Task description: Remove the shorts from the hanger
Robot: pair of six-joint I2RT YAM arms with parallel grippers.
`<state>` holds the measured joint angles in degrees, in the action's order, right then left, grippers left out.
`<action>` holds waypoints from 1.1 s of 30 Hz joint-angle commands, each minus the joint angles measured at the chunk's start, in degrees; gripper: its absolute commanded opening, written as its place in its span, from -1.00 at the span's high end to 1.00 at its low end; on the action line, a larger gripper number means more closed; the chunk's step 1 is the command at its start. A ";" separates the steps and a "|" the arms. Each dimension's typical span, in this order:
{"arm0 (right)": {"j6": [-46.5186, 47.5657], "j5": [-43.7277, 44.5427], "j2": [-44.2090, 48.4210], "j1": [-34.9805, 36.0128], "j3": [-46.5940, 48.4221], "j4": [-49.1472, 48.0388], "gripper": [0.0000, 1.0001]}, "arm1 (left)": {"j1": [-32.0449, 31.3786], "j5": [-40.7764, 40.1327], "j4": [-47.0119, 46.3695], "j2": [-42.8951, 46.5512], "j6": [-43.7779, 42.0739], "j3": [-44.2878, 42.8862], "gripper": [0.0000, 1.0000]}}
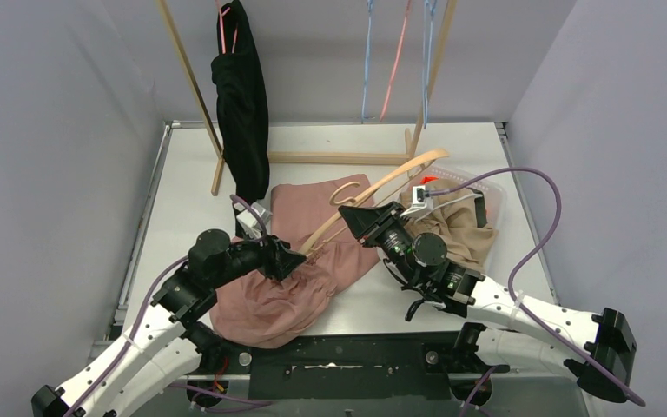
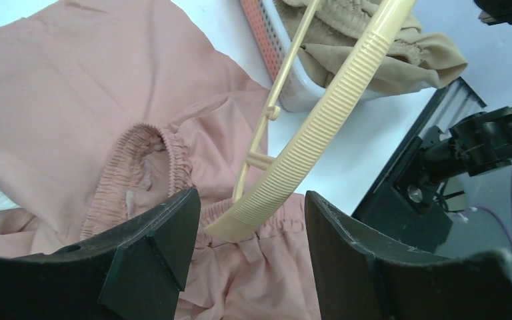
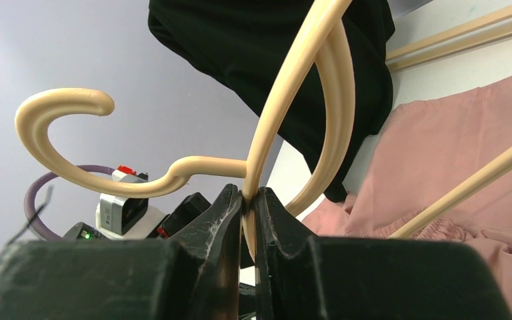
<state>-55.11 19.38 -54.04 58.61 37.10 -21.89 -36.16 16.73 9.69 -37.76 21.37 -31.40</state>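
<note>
— Starting overhead, where are the pink shorts [image 1: 330, 208] found?
— Under the left claw [image 1: 300, 261], on the table [image 1: 191, 191]; two shorts are counted, the beige shorts [image 1: 460, 230] lying apart, and one hanger [image 1: 391, 178].
— Left wrist?
— It is spread wide, the hanger's tip between, nothing gripped.
— Right wrist?
— The right claw [image 3: 250, 200] is clamped on the hanger.

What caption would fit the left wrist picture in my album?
Open left claw straddling the ribbed cream hanger over pink shorts, beige shorts in a bin behind.
</note>
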 commanded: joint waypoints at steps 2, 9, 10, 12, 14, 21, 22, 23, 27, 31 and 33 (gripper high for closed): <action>-0.97 -1.62 -0.16 -0.69 1.04 -6.81 1.00 | -1.44 -3.70 -3.20 -0.04 -3.99 2.01 -0.16; -1.71 -2.71 -0.23 -1.42 0.78 -6.63 1.00 | -3.65 -4.54 -8.51 1.07 -7.28 4.61 -0.15; -1.81 -2.89 -0.12 -1.64 0.71 -6.59 1.00 | -3.65 -4.13 -9.52 1.32 -7.88 5.38 -0.15; -2.08 -3.37 -0.07 -1.90 0.69 -6.60 1.00 | -3.68 -3.12 -10.79 1.22 -9.08 6.51 -0.12; -2.23 -3.98 -0.01 -2.21 0.61 -6.59 1.00 | -3.69 -3.94 -11.85 1.27 -9.47 7.07 -0.10; -3.07 -6.09 -0.16 -2.74 0.50 -7.17 1.00 | -3.71 -3.42 -16.68 1.61 -16.18 7.94 -0.10; -3.12 -6.43 -0.37 -2.78 0.71 -6.89 1.00 | -3.68 -3.45 -17.36 1.29 -17.08 7.81 -0.11; -3.20 -6.64 -0.44 -2.80 0.88 -6.59 1.00 | -3.69 -3.23 -18.41 0.90 -17.79 7.64 -0.11; -3.33 -7.05 -0.67 -2.95 1.13 -6.49 1.00 | -3.65 -2.58 -17.37 -1.62 -20.49 5.92 0.03; -3.33 -7.08 -0.18 -3.10 0.97 -6.29 1.00 | -3.69 -3.04 -12.36 -2.80 -20.42 4.22 0.44; -3.46 -6.91 0.11 -3.26 0.72 -6.09 1.00 | -3.72 -3.38 -10.47 -2.13 -19.71 3.99 0.70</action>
<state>-57.84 13.19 -54.98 55.81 37.10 -23.33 -39.88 14.57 -2.81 -40.64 2.13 -23.81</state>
